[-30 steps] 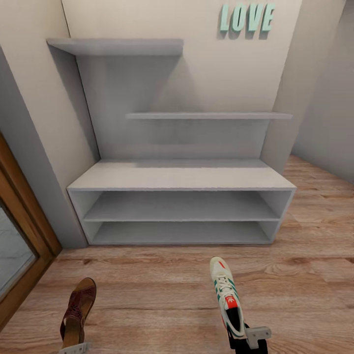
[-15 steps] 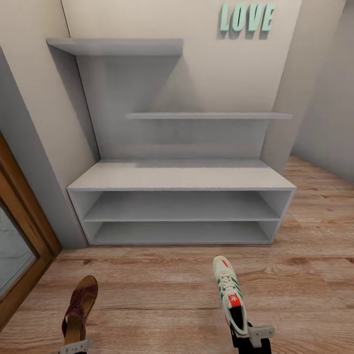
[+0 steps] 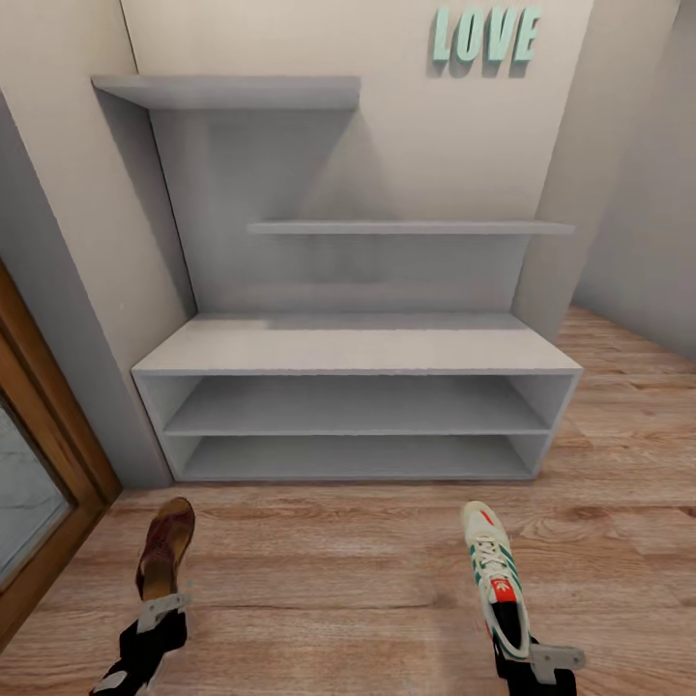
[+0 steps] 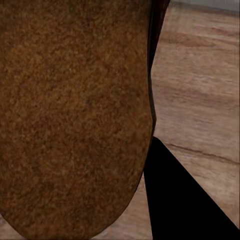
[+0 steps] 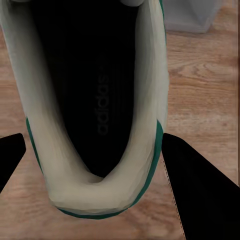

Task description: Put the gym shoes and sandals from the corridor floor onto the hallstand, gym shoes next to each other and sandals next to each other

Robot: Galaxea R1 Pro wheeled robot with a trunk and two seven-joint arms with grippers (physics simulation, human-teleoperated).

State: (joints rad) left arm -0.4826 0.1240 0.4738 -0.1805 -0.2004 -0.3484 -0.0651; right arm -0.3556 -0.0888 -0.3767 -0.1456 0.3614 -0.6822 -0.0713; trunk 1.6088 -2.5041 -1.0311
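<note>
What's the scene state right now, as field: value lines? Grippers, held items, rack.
left gripper: shut on sandal, held by its heel end, toe toward rack
right gripper: shut on gym shoe, held at heel, toe toward rack
hallstand: directly ahead, bench top and both low shelves bare, no shoes on it
corridor floor: wood planks between robot and rack
wall: teal LOVE sign above rack
</note>
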